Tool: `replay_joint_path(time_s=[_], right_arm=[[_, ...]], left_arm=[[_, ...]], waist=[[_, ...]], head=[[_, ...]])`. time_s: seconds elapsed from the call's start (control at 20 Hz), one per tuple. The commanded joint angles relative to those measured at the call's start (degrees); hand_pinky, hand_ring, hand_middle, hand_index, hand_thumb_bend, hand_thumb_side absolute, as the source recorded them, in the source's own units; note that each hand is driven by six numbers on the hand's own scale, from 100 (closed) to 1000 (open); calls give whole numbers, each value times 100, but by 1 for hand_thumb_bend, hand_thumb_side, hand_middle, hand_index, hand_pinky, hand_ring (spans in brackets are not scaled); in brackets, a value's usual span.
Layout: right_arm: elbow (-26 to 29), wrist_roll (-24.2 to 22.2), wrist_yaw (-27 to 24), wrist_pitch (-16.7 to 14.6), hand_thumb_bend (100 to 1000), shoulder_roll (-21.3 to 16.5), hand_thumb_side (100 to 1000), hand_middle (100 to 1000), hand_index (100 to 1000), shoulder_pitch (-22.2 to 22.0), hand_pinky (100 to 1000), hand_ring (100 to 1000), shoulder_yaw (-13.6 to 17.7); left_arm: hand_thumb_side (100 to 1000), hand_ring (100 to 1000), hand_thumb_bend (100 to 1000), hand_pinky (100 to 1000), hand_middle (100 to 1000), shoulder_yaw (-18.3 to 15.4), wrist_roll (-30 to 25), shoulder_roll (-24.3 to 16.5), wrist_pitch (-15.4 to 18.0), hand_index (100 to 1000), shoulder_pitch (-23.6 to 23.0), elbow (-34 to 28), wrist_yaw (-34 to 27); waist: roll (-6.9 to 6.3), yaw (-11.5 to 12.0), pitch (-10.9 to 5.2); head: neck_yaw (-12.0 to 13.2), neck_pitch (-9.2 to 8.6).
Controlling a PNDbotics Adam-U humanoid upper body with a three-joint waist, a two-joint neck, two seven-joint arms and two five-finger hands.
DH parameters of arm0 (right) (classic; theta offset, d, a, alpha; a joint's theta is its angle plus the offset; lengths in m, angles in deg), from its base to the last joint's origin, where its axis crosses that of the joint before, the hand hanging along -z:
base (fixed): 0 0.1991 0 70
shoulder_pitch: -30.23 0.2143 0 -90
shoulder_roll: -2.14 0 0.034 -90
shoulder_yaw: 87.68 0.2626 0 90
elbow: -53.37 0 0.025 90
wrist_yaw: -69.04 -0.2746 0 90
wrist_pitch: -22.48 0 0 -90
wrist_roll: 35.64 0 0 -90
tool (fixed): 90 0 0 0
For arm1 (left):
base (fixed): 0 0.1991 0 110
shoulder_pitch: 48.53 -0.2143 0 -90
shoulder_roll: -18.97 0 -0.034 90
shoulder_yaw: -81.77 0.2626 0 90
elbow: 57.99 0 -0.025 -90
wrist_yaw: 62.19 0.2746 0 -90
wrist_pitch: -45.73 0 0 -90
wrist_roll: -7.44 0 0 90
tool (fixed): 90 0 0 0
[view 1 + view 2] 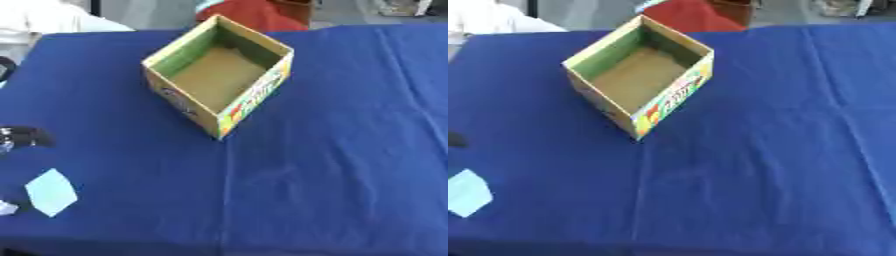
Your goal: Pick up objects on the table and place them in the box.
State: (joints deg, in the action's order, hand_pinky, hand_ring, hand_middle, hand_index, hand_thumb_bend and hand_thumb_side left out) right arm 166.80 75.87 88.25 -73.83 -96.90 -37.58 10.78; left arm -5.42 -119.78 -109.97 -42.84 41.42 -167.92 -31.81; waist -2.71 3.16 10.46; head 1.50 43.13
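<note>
Paper-like pale blue piece [51,192] lies flat near the table's [332,165] front left edge, not yet picked up. Just beyond it, something dark at the left edge may be the left hand [26,136]; its fingers cannot be made out. Farther back stands the open box [219,75], apparently empty, ready for drops.

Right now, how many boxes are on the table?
1. The open cardboard box sits on the blue tablecloth toward the far middle, turned cornerwise, with nothing visible inside. Nothing else box-like shows, though the table's edges are cut off.
</note>
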Motion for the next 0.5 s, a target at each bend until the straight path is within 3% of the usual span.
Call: replay_joint_path(time_s=[0.05,0.5], right_arm=[[116,17,1,-5,100,-123,1000,830,791,61,689,711,53],[116,1,-20,-11,100,-94,1000,831,789,71,687,709,41]], left_arm=[[223,923,484,867,931,-69,-4,-165,-18,958,46,-14,-1],[248,935,539,876,944,190,-215,-188,10,966,190,213,45]], waist=[[1,-5,-57],[6,-71,-38]], head=[[19,-35],[57,-50]])
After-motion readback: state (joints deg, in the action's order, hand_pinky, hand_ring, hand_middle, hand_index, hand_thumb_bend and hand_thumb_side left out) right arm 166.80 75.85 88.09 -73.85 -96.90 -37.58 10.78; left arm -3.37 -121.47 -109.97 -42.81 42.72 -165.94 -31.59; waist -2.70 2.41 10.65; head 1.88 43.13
